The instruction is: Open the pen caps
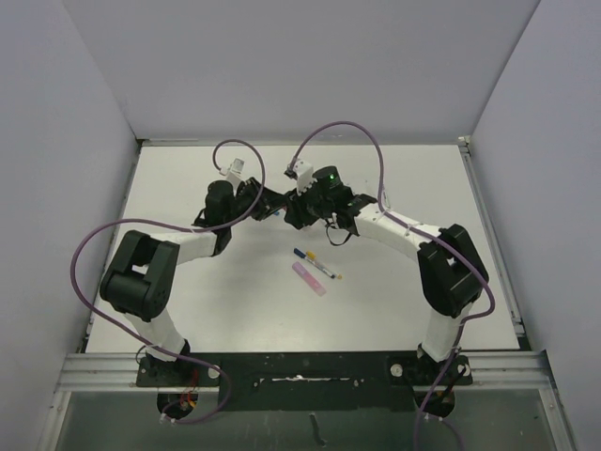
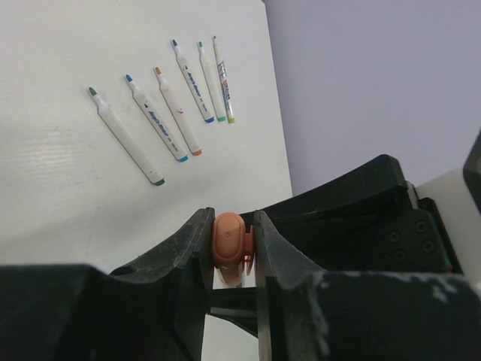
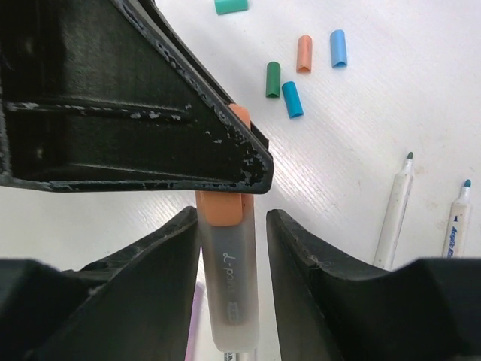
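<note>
My left gripper [image 2: 231, 241] is shut on the peach-orange cap [image 2: 228, 239] of a translucent grey pen. In the right wrist view that cap [image 3: 219, 207] sits on the pen body [image 3: 231, 286], which lies between my right gripper's [image 3: 229, 222] fingers. The left finger touches the body, and a gap shows at the right finger. The left gripper's black finger [image 3: 150, 98] covers the cap's top. Both grippers meet above the table's back middle, the left gripper [image 1: 272, 209] beside the right gripper [image 1: 289, 211]. Loose caps lie on the table: teal [image 3: 231, 6], orange [image 3: 304, 53], blue [image 3: 338, 48], green [image 3: 273, 79].
Several uncapped white pens [image 2: 161, 120] lie in a row near the table's far edge; two of them show in the right wrist view [image 3: 394, 218]. A thin pen [image 1: 316, 265] and a pink piece [image 1: 308, 278] lie mid-table in front of the arms.
</note>
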Robot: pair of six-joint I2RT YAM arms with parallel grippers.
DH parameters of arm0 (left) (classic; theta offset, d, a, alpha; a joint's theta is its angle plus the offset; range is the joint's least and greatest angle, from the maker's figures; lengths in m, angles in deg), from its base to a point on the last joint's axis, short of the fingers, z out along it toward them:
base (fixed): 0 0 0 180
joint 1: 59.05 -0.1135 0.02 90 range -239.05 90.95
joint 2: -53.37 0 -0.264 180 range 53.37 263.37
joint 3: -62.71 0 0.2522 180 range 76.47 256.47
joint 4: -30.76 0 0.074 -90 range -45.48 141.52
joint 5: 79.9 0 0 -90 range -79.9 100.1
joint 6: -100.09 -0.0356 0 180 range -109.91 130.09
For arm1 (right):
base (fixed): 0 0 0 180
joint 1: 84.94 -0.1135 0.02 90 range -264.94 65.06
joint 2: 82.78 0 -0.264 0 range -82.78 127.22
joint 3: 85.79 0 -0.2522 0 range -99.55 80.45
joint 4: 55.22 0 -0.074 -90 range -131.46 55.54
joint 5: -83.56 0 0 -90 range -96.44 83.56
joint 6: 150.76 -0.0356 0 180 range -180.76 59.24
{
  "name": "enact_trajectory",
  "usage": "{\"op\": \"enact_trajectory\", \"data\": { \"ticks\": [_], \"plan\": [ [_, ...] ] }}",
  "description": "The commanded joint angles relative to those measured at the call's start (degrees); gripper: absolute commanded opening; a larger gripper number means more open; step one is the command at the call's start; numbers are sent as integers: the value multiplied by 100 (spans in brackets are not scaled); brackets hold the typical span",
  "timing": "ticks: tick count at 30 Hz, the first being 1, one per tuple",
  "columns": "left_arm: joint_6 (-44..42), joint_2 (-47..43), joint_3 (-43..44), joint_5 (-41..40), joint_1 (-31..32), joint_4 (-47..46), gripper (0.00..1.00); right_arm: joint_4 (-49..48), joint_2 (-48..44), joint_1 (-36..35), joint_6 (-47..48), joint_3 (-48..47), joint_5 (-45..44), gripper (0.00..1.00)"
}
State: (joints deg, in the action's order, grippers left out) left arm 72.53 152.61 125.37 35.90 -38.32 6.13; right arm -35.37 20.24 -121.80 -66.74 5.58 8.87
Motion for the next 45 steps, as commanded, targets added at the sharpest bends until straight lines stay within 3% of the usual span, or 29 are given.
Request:
{"op": "enact_trajectory", "data": {
  "ticks": [1,4,9,28,37,45],
  "plan": [
    [44,-182,165,117,-69,-481,0,-172,73,-42,66,-93,77,39],
    [45,-186,160,127,-78,-485,0,-169,69,-39,71,-90,54,28],
    [31,-186,124,105,-108,-477,0,-161,13,-37,91,-61,47,1],
    [-70,-229,774,6,-1561,2,0,618,-755,241,246,994,66,0],
    [-208,-51,671,64,-1559,296,0,600,-1052,572,286,1137,-374,0],
    [-664,175,361,193,-1515,1019,0,471,-610,806,592,615,-763,0]
  ]
}}
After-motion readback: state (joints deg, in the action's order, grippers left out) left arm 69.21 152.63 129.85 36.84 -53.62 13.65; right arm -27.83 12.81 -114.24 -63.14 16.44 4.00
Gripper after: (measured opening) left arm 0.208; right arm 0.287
